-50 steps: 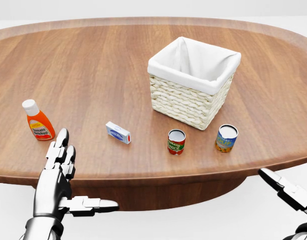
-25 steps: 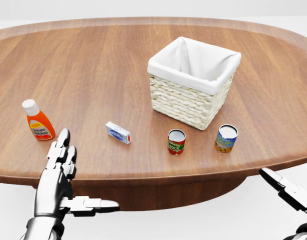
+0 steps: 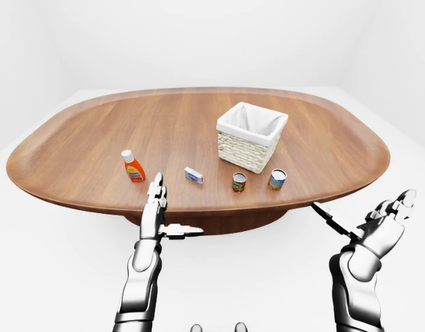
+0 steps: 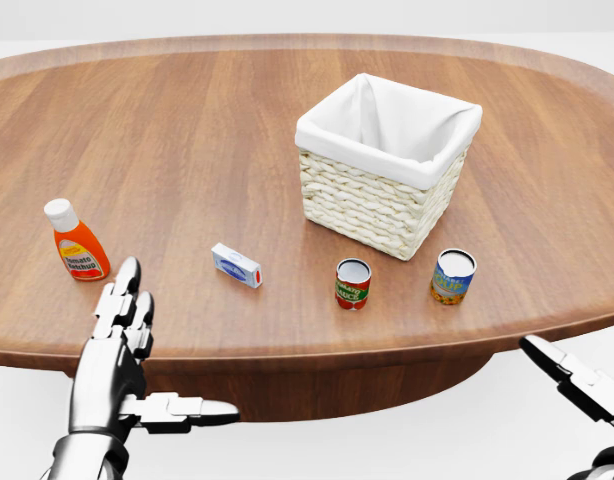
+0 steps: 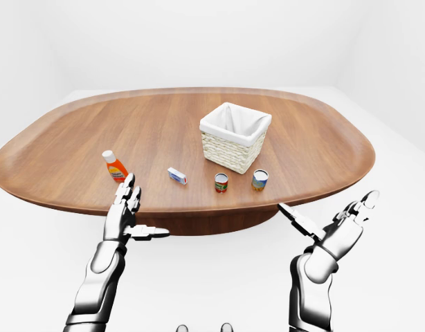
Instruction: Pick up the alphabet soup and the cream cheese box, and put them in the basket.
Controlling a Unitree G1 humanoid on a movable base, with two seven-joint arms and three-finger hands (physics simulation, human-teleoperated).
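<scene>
Your left robot hand (image 4: 122, 345) spread, empty, lower left, lined up short of cream cheese box (image 4: 236, 265). Right robot hand (image 3: 378, 221) splayed off tabletop (image 4: 187, 130) edge. Alphabet soup (image 4: 353, 283) right of mid-frame, just below basket (image 4: 385, 165), easy drop.

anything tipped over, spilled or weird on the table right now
Nothing stands out. The ketchup bottle, both cans and the basket stand upright on the table, the small box lies flat, and no spill shows.
</scene>
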